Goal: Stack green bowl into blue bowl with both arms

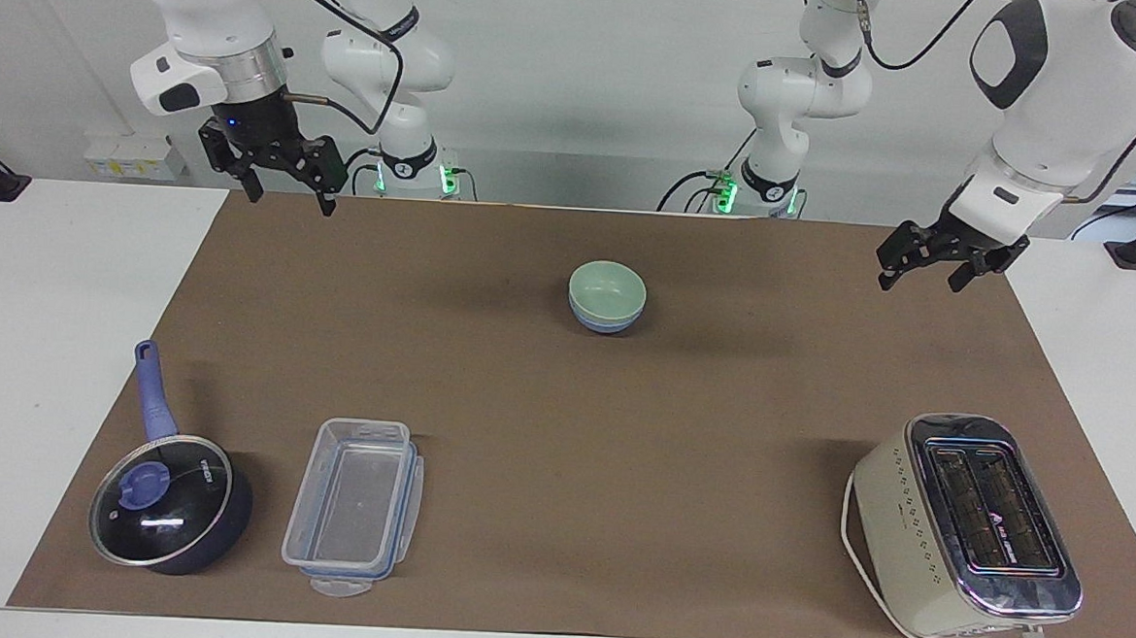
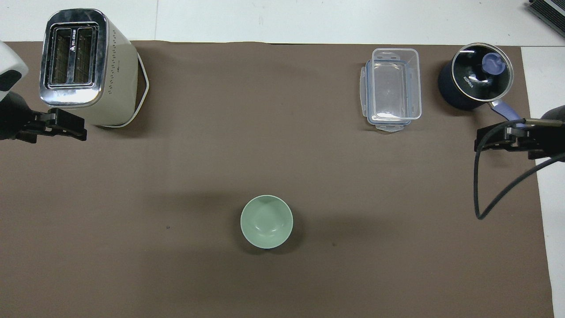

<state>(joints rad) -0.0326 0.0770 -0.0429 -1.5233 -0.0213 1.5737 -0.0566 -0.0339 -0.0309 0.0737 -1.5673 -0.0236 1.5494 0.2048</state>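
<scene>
Facing view: we are seeing the green bowl (image 1: 607,290) sitting nested in the blue bowl (image 1: 607,322), only a band of blue showing under the green rim, the pair resting on the brown mat (image 1: 563,406) midway between the arms' ends and nearer to the robots than the toaster (image 1: 966,525), the clear container (image 1: 354,502) and the lidded saucepan (image 1: 172,502). We are judging the stack done, so the step in hand is clearing away; doing it well means keeping both grippers high and out at the mat's ends, well apart from the bowls. The right gripper (image 1: 288,186) is hanging over the mat's corner at its own end with fingers spread and nothing between them; the left gripper (image 1: 931,265) is hanging over the mat's edge at its end, also spread and empty. Overhead view: we are finding the green bowl (image 2: 266,221) covering the blue one almost entirely, so how squarely it is seated is not readable here. The left gripper (image 2: 66,126) is cut off by the frame edge and overlapping the toaster (image 2: 84,66); the right gripper (image 2: 499,139) is partly hidden by its cable and hanging over the saucepan's (image 2: 476,81) handle.
</scene>
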